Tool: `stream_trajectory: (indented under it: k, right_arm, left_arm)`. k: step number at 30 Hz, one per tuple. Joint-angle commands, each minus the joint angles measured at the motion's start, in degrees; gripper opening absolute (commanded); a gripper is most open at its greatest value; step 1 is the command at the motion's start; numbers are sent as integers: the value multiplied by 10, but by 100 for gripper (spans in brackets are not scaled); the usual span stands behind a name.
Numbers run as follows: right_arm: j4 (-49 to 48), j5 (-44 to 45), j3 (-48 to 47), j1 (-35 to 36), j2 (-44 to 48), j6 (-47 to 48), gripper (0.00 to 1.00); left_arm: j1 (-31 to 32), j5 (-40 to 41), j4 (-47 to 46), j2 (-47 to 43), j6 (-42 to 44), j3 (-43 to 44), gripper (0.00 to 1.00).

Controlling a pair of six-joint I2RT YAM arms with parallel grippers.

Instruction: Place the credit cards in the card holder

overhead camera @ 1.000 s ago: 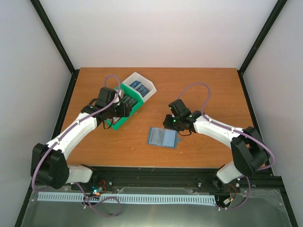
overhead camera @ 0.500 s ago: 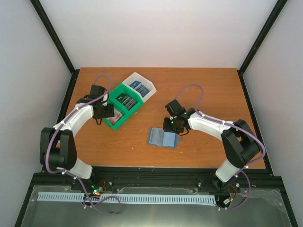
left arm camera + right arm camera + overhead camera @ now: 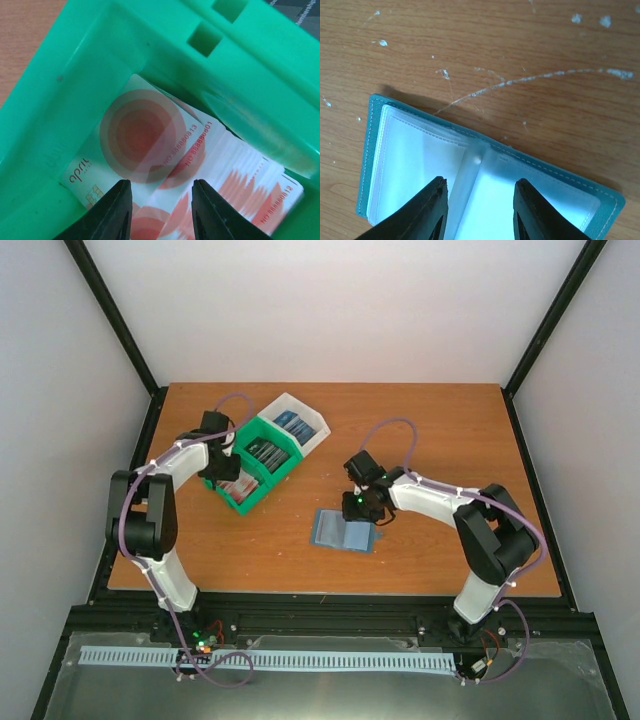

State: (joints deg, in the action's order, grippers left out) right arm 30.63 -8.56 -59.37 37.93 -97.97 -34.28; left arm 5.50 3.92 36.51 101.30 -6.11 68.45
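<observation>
The card holder (image 3: 343, 531) lies open and flat on the brown table (image 3: 440, 420), near the middle and a little to the right. It has a teal edge and clear pockets inside. The right gripper (image 3: 362, 506) hangs just over the far edge of the holder. In the right wrist view its two black fingers (image 3: 431, 212) stand partly apart, one on each side of the fold in the middle, and they hold nothing. I cannot tell if they touch it. The cards are well away on the left, in bins. A pile of red and white cards (image 3: 150, 145) sits in the near part of the green bin (image 3: 238, 502). Dark cards (image 3: 265, 453) sit in its far part. Blue cards (image 3: 293, 423) sit in the white bin (image 3: 312, 435), which is right up against the green bin on its far right side. The left gripper (image 3: 224, 476) reaches down into the near part of the green bin. Its jaws are partly apart just over the red and white pile, with nothing held between them.
</observation>
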Motion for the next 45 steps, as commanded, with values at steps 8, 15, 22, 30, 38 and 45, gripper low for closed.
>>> stream_trajectory:
  k: [8,15,22,30,38,45]
  right_arm:
    - [38,33,-27,-5,-24,94,37]
    - [44,33,-39,-25,-32,110,37]
    - [57,48,-53,-37,-37,132,36]
    - [63,61,-76,-51,-47,145,36]
    - [64,63,-80,-58,-50,146,35]
    - [66,65,-77,-59,-50,146,35]
  left_arm:
    - [-7,22,-8,46,60,31,28]
    - [-7,37,-32,45,97,5,24]
    - [-7,51,-34,56,100,27,9]
    - [-7,64,-23,52,107,51,6]
    - [-8,61,-14,53,110,59,6]
    - [-20,40,9,58,97,73,7]
